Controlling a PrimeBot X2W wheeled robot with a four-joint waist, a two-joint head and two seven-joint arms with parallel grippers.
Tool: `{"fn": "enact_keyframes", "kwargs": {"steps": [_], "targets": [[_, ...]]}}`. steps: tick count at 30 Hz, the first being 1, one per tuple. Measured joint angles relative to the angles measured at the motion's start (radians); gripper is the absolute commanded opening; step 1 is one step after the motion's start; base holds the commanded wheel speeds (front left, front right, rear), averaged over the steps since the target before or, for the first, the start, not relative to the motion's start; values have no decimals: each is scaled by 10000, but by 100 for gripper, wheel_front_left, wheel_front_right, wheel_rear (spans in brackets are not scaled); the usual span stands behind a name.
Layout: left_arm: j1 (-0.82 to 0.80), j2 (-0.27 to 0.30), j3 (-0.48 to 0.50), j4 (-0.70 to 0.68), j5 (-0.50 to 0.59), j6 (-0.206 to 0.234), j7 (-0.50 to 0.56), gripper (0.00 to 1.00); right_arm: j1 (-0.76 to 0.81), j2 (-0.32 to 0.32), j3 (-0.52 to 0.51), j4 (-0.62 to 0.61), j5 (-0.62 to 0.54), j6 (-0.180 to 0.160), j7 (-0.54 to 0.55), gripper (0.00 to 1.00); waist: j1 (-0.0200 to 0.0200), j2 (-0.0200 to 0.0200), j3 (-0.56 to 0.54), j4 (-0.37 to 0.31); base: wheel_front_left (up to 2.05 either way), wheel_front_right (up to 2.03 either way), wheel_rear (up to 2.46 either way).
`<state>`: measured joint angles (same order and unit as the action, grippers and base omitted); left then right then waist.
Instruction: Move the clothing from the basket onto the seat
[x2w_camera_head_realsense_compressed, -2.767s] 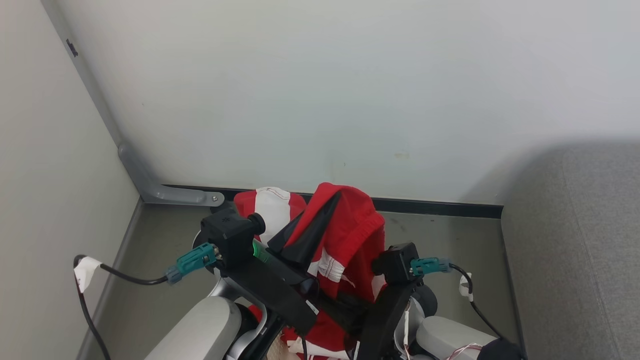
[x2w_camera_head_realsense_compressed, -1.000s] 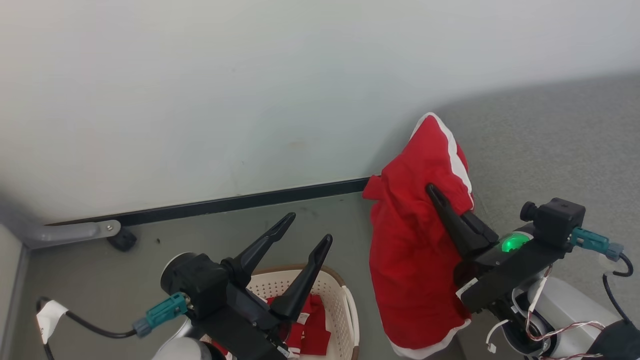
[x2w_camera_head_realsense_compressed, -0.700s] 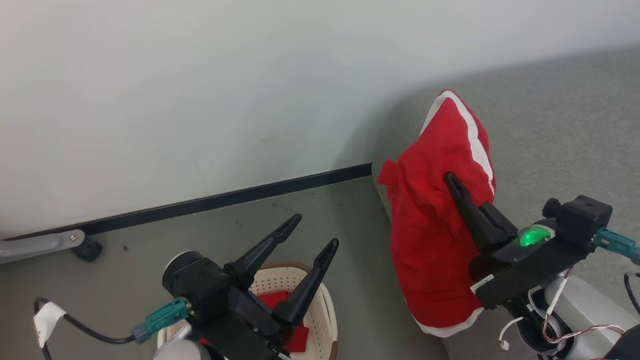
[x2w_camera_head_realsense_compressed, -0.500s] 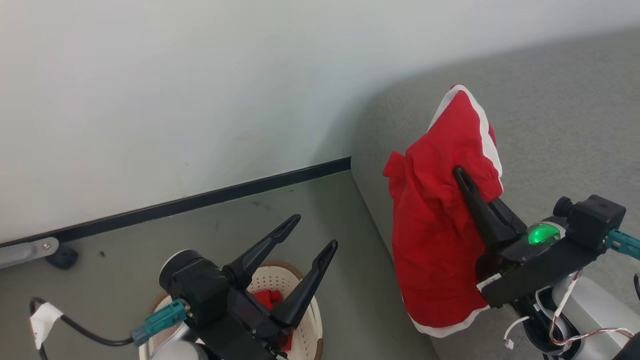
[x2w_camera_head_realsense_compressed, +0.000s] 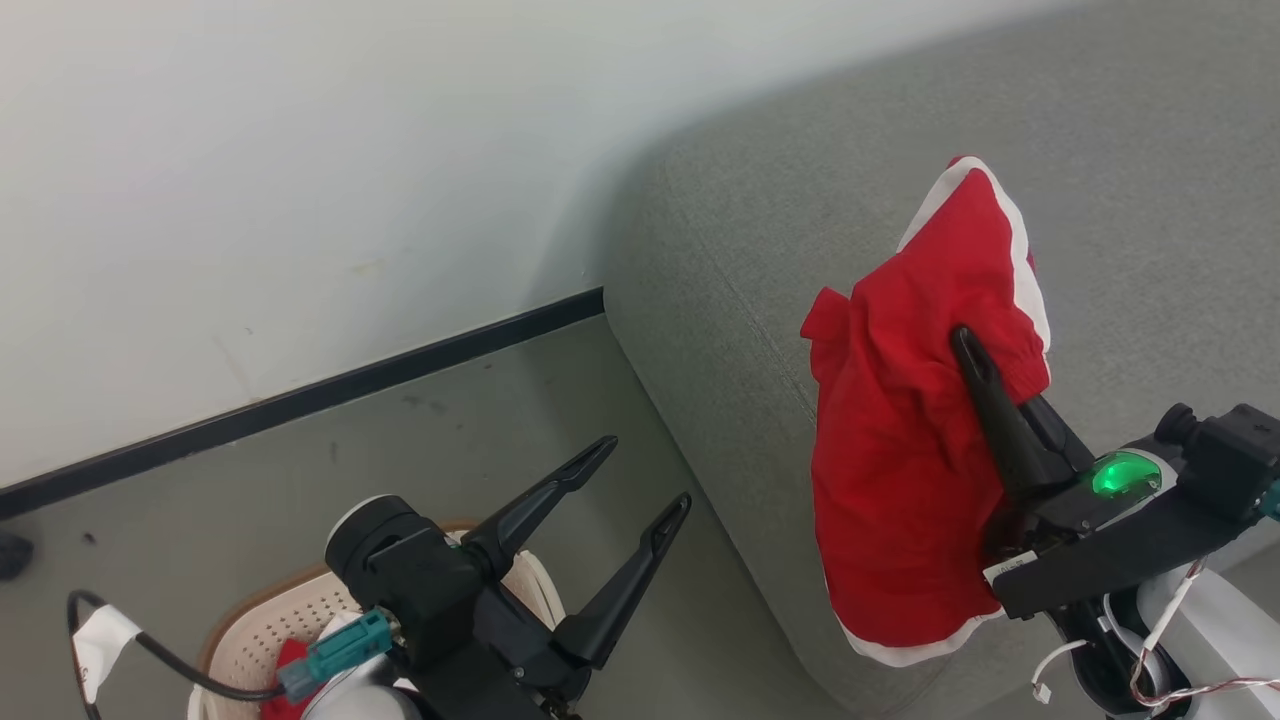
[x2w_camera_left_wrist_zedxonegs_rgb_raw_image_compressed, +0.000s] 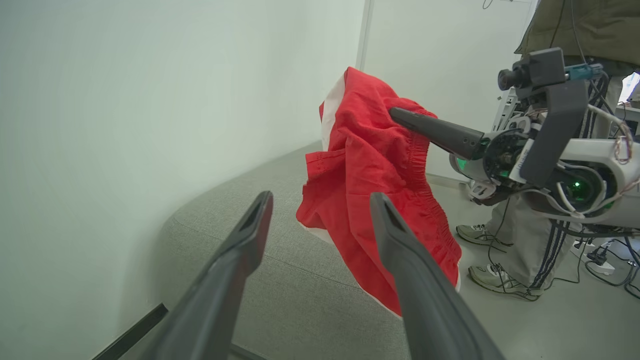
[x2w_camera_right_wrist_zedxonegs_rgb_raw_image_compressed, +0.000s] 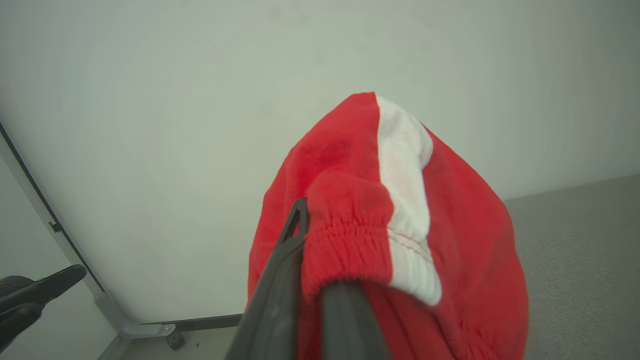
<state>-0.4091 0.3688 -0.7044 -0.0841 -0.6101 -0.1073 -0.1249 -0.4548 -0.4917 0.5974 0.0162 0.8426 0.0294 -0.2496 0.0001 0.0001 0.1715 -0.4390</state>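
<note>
My right gripper (x2w_camera_head_realsense_compressed: 968, 345) is shut on a red garment with white trim (x2w_camera_head_realsense_compressed: 900, 480), part of the clothing, which hangs over the near left edge of the grey seat (x2w_camera_head_realsense_compressed: 750, 250). The right wrist view shows the elastic waistband bunched over that gripper (x2w_camera_right_wrist_zedxonegs_rgb_raw_image_compressed: 317, 235), with one finger buried in the red garment (x2w_camera_right_wrist_zedxonegs_rgb_raw_image_compressed: 400, 200). My left gripper (x2w_camera_head_realsense_compressed: 643, 473) stands open and empty above the floor. The left wrist view has that gripper (x2w_camera_left_wrist_zedxonegs_rgb_raw_image_compressed: 321, 200) pointing at the hanging garment (x2w_camera_left_wrist_zedxonegs_rgb_raw_image_compressed: 370, 165). The cream basket (x2w_camera_head_realsense_compressed: 270, 620) sits lower left, partly hidden by my left arm, with red clothing (x2w_camera_head_realsense_compressed: 285, 660) inside.
A pale wall with a black baseboard (x2w_camera_head_realsense_compressed: 300, 405) runs behind the grey floor. A cable with white tape (x2w_camera_head_realsense_compressed: 100, 640) hangs at the lower left. A person's legs and shoes (x2w_camera_left_wrist_zedxonegs_rgb_raw_image_compressed: 525, 250) stand behind my right arm. A grey bracket (x2w_camera_right_wrist_zedxonegs_rgb_raw_image_compressed: 145, 330) sits at the wall's foot.
The head view has swung right, so the seat takes up more of it and the basket sits lower left. The right gripper still holds the garment, now over the seat's edge. Left gripper has opened.
</note>
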Motion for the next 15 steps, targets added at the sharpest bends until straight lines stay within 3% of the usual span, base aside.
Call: {"fn": "enact_keyframes", "kwargs": {"steps": [7,15], "targets": [[-207,-4,-138,12,105,-59,86,100,268,61,-600,-157,-190,58,-19,0,0,0,246,-484,0,0,0],[-401,-82,-253,100,117,-77,88,100,606,128,-1158,-337,-412,144,-29,0,0,0,405,-583,0,0,0]]}}
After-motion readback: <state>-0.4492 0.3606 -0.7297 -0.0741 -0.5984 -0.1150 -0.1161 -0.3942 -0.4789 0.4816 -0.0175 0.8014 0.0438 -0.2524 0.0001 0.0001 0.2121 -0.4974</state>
